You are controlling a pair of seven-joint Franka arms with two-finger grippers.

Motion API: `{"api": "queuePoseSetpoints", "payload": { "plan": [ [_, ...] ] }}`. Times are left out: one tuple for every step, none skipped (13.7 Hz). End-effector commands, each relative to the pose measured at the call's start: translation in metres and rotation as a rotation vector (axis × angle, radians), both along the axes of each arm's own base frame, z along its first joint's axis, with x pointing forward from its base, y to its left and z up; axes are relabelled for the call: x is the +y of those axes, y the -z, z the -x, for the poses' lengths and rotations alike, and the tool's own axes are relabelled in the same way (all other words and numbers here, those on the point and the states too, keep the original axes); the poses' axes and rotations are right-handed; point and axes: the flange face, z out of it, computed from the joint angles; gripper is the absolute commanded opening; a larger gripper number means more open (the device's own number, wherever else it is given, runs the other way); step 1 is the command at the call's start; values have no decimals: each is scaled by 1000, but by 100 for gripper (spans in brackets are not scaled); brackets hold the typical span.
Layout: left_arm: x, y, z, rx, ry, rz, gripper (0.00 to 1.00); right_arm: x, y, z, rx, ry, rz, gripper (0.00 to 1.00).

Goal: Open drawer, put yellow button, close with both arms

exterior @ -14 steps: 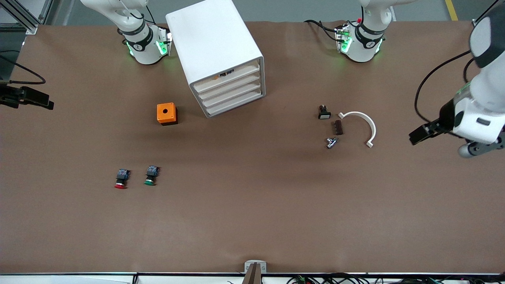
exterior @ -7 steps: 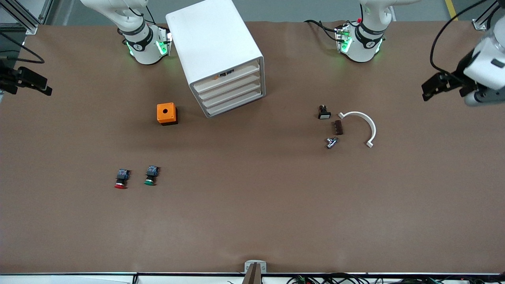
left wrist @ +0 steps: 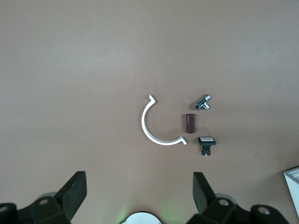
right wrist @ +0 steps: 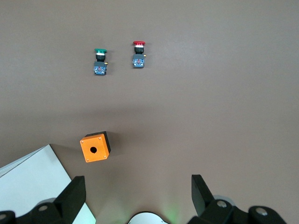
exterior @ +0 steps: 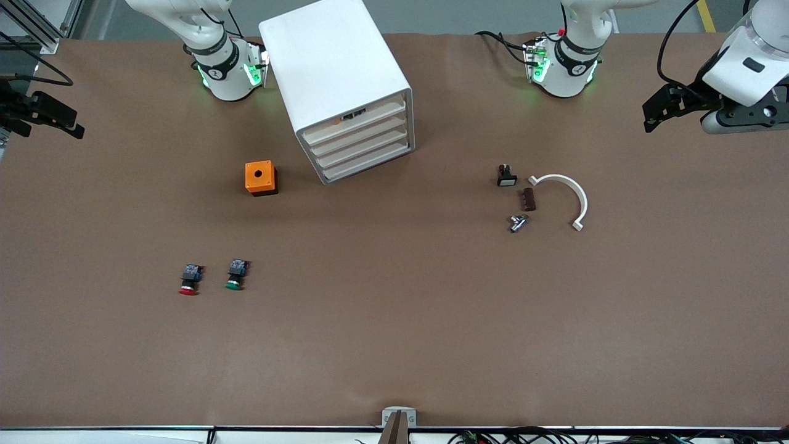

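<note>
**Both grippers raised at the table ends, top drawer pushed in**

In the front view, the big white four-drawer cabinet (exterior: 336, 74) stands between the two arm bases. Its shallow top drawer with the cream front (exterior: 356, 117) sits pushed in, and a small spot of orange (exterior: 336, 122) shows in the slot there; I cannot tell if this is the yellow button. The left gripper (exterior: 654, 111) hangs over the left arm's end of the table, well apart from the cabinet. The right gripper (exterior: 58, 123) hangs over the right arm's end, also well apart from it. An orange square box with a round hole (exterior: 260, 177) lies near the cabinet, nearer to the camera. A red-capped button (exterior: 189, 280) and a green-capped button (exterior: 236, 274) lie still nearer.

In the left wrist view, the left gripper's black fingers (left wrist: 74, 192) stand wide apart and hold nothing. Under them lie a white curved half-ring (left wrist: 156, 126), a small brown block (left wrist: 190, 123), a silver metal fitting (left wrist: 202, 102) and a black switch with a white face (left wrist: 205, 142).

In the right wrist view, the right gripper's fingers (right wrist: 74, 193) are also wide apart and hold nothing, above the orange box, the two buttons and a corner of the cabinet.
</note>
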Motion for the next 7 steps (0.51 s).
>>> {"api": "queuePoseSetpoints", "payload": {
  "plan": [
    [4, -8, 2, -16, 17, 14, 100, 1, -2, 5, -19, 16, -17, 100],
    [8, -11, 1, -10, 13, 15, 100, 1, -2, 5, -23, 16, -19, 100],
    [11, -13, 0, -7, 7, 16, 100, 2, -2, 5, -20, 18, -23, 100],
    [11, -15, -2, -10, 6, 18, 100, 1, -2, 6, -21, 18, -24, 100],
    [11, -19, -5, -12, 1, 21, 100, -2, -2, 6, -20, 25, -24, 100],
    [11, -22, -6, -3, 4, 20, 100, -9, -2, 8, -19, 39, -25, 100],
    [11, -22, -9, 1, 4, 21, 100, -12, -3, 8, -20, 44, -24, 100]
  ]
}}
